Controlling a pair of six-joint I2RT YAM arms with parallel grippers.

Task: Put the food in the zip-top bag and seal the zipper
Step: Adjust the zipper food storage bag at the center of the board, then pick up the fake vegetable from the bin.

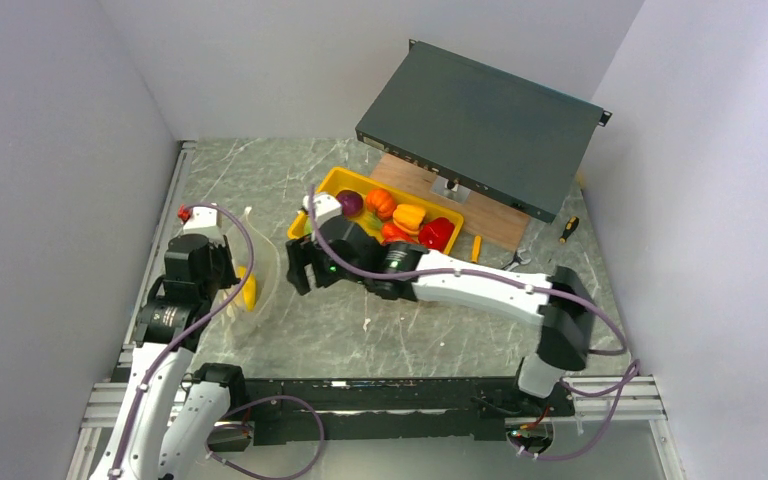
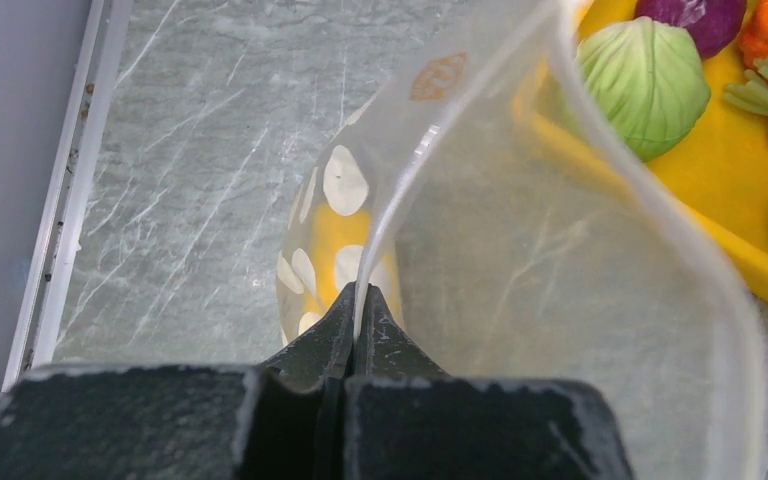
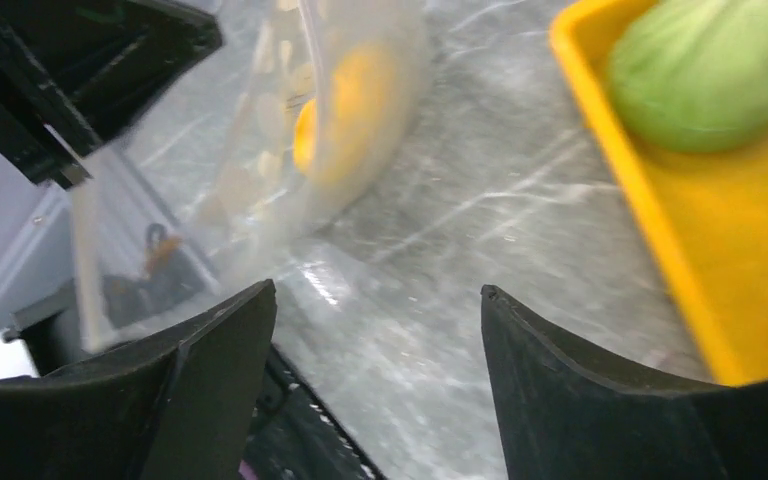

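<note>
A marbled grey table (image 1: 410, 330) is seen from above, with two robot arms reaching in from the bottom edge.

At the left of the overhead view, the left gripper (image 1: 234, 274) is clamped on the edge of the zip-top bag (image 1: 263, 272). The bag is clear and floppy and stands on the table just left of centre. In the left wrist view the two black fingers (image 2: 332, 335) are pressed together at the bottom centre, with the plastic edge pinched between them. From there the bag's mouth gapes open in a wide loop toward the right edge. A yellow piece (image 2: 332, 245) lies inside the bag, left of centre.

The right gripper (image 1: 298, 268) sits near the middle of the overhead view, just right of the bag, and holds nothing. In the blurred right wrist view its fingers (image 3: 210, 380) stand wide apart at the bottom, with bare table between them. The bag and the yellow piece lie at the upper left of that view.

A yellow tray (image 1: 345, 180) lies above centre. It holds a purple piece (image 1: 349, 202), an orange piece (image 1: 380, 203), a red piece (image 1: 437, 233) and a green round piece (image 2: 645, 85).

At the upper right, a dark flat box (image 1: 480, 125) tilts over a wooden board (image 1: 480, 215). A screwdriver (image 1: 568, 228) and a spanner (image 1: 516, 260) lie just below it.
</note>
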